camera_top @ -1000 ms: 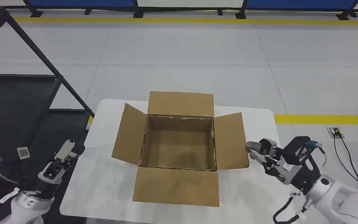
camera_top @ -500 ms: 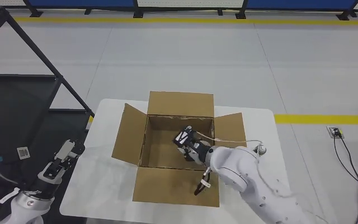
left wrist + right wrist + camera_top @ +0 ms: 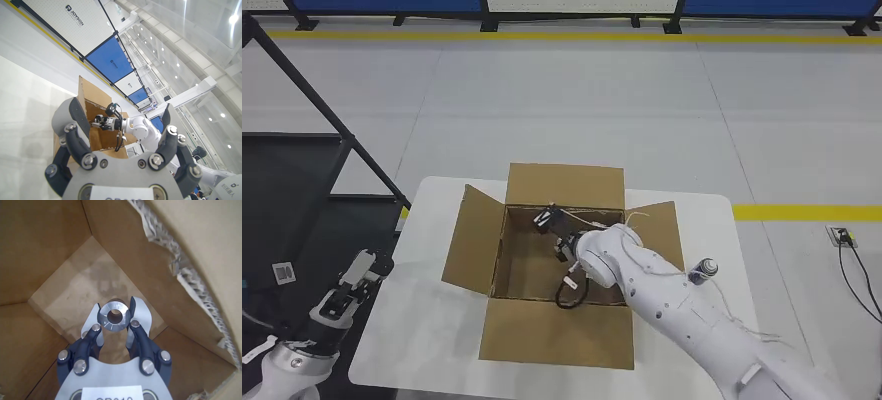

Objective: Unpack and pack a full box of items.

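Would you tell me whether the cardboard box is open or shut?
Open: the box has four flaps spread outward, and its floor shows.

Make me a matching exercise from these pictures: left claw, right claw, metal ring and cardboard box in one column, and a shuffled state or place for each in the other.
Column one
1. left claw
2. right claw
3. metal ring
4. cardboard box

Column two
A. flaps folded outward
B. open and empty
C. shut on a part
D. gripped, down inside the box

Pairs: 1-B, 2-C, 3-D, 4-A
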